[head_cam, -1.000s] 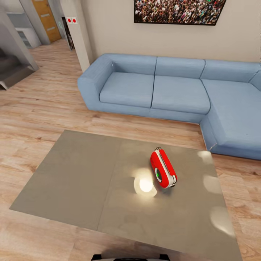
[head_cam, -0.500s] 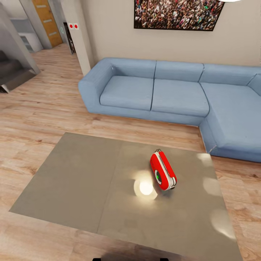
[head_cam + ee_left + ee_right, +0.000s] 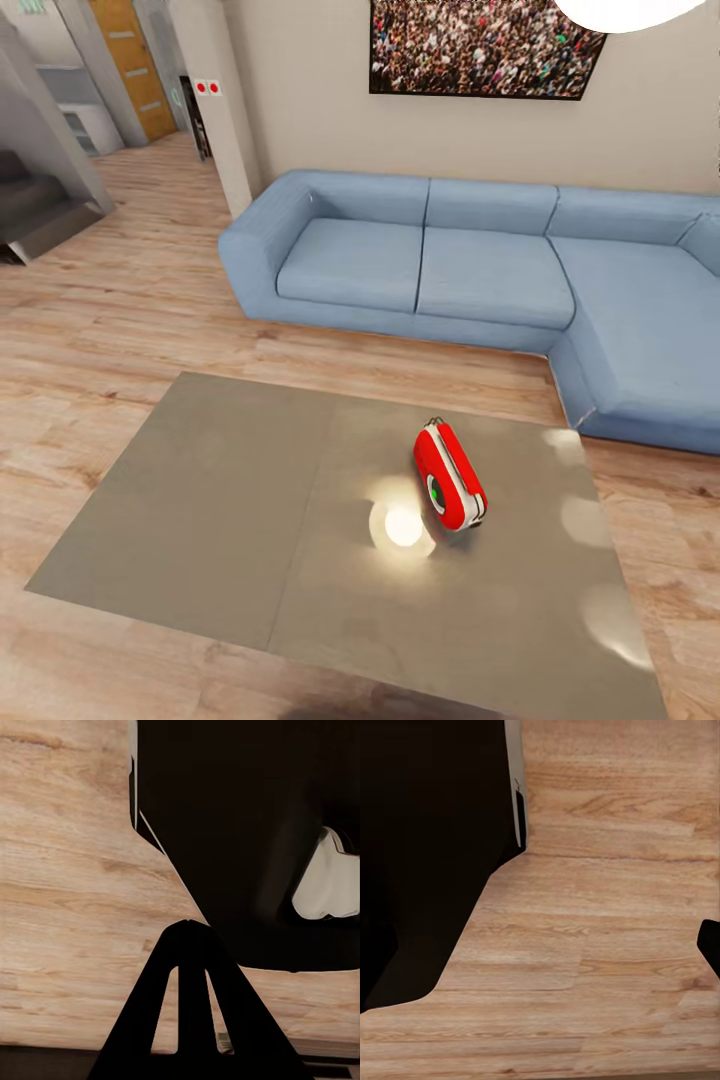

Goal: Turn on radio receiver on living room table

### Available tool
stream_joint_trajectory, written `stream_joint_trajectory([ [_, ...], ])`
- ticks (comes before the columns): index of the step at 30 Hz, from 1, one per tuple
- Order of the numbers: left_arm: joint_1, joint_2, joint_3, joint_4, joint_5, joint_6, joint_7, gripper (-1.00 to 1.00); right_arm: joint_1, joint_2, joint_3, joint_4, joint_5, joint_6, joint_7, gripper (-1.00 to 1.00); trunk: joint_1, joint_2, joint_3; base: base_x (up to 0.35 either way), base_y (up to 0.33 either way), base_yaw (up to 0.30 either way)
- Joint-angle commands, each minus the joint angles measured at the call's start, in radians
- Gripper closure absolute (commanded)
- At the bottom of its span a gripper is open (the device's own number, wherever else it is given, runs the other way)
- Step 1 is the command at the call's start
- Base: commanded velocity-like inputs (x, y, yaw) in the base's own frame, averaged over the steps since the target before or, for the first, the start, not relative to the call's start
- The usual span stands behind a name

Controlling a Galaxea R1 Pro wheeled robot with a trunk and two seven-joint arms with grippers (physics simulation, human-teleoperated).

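Note:
The bright-red radio receiver [image 3: 450,476] with white trim stands on its edge right of the middle of the low grey table [image 3: 220,500], its round dial facing the near left. A seam splits the glossy top. Around it is the living room with its plank floor [image 3: 120,300] and blue L-shaped sofa [image 3: 480,260]. In the left wrist view my left gripper [image 3: 187,926] hangs over floor planks, its dark fingers meeting in a point with nothing between them. In the right wrist view a dark bit of the right gripper's finger [image 3: 711,945] shows at the frame's edge.
The sofa runs along the far side of the table, with a strip of floor between them. A framed crowd picture [image 3: 480,45] hangs above it, and a white lamp [image 3: 630,10] is at the top. A pillar [image 3: 215,110] and stairs [image 3: 40,200] stand far left.
The head camera has tilted up a little: the whole picture slid down, the lamp came into view and the robot's base left the bottom edge. The radio stays put on the table.

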Motion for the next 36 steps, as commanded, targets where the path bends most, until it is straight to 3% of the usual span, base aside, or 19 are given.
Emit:
stream_joint_trajectory([
  [1, 0.000, 0.000, 0.000, 0.000, 0.000, 0.000, 0.000, 1.00, 0.000, 0.000, 0.000, 0.000, 0.000, 0.000, 0.000, -1.00, 0.000, 0.000, 0.002, 0.000, 0.000, 0.000],
  [36, 0.000, 0.000, 0.000, 0.000, 0.000, 0.000, 0.000, 1.00, 0.000, 0.009, -0.001, 0.000, 0.000, 0.000, 0.000, -1.00, 0.000, 0.000, 0.058, 0.000, 0.000, 0.000],
])
